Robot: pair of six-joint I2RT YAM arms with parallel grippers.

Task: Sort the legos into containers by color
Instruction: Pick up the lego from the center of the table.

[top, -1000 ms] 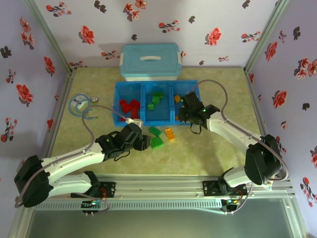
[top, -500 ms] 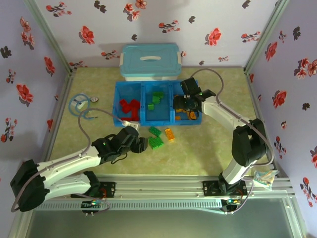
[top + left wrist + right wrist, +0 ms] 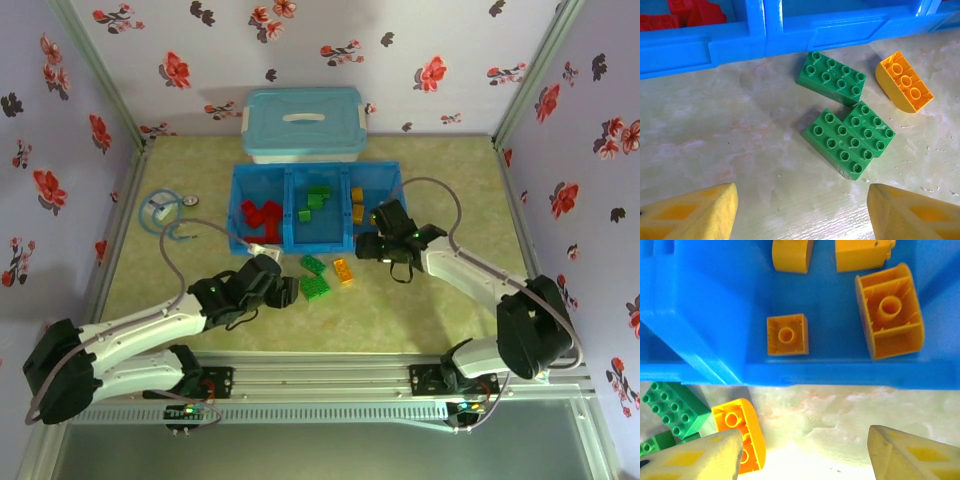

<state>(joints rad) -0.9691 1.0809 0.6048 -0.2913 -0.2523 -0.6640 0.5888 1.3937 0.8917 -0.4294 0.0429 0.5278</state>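
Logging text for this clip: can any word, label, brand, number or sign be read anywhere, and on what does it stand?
None can be read.
Green bricks and orange brick: plain studs, no lettering can be made out.
Blue tray, pale-blue lidded box, flowered walls: no print.
Small white object at far left: too small to tell.

Blue tray (image 3: 287, 205) holds legos (image 3: 262, 215) sorted by color; three green bricks (image 3: 840, 142) and one orange brick (image 3: 904, 82) lie just outside.
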